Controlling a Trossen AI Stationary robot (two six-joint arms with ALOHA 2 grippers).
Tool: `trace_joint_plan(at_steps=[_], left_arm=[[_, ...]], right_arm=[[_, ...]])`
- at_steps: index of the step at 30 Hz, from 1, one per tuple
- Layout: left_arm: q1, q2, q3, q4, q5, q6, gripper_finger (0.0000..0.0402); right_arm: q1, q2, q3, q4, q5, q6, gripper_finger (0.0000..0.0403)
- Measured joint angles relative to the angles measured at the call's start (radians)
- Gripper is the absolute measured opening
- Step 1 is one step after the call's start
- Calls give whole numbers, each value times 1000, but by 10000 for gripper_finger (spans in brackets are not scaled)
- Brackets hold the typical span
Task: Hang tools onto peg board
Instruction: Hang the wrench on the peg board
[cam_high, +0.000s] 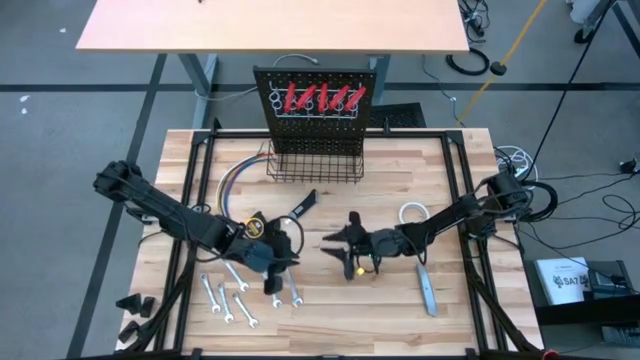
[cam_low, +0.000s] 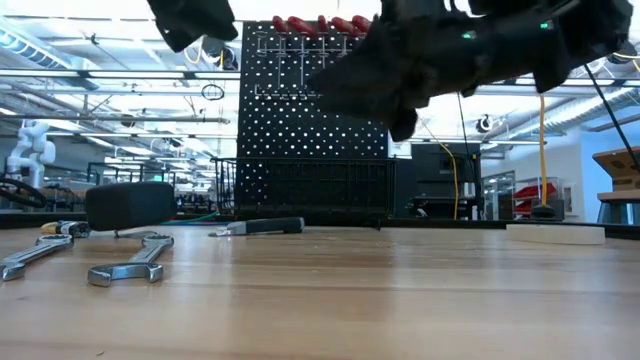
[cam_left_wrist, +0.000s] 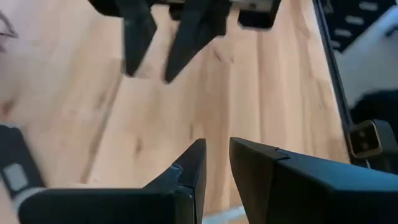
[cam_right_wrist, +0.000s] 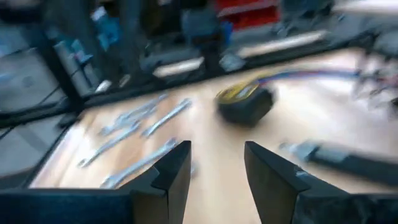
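While both claws hang empty and slightly spread in front of the peg board (cam_high: 318, 105), I judge the wrenches (cam_high: 232, 298) beside the left gripper (cam_high: 283, 262) stiff, slippery; grip mid-shaft.

The tabletop (cam_high: 330, 300) is pale wood planking, smooth with visible grain. The open-end wrenches (cam_low: 130, 262) are bright polished metal, while the peg board (cam_high: 318, 105) is matt black perforated metal above a black wire basket (cam_high: 315, 165). Its hung tools have glossy red handles (cam_high: 325, 97).
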Motion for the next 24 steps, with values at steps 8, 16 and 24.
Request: trace_joint_plan(at_steps=[8,16,24], left_arm=[[-35,25,-3,45,-204,30,77],[-172,40,-163,301,-479,204,77],[-247,-159,-276,324,-672,131,77]], right_arm=[[-43,0,12,-7,-9,30,143],[63,118,247,-436,-105,212,143],[142,436,807,-1018,67,463,141]])
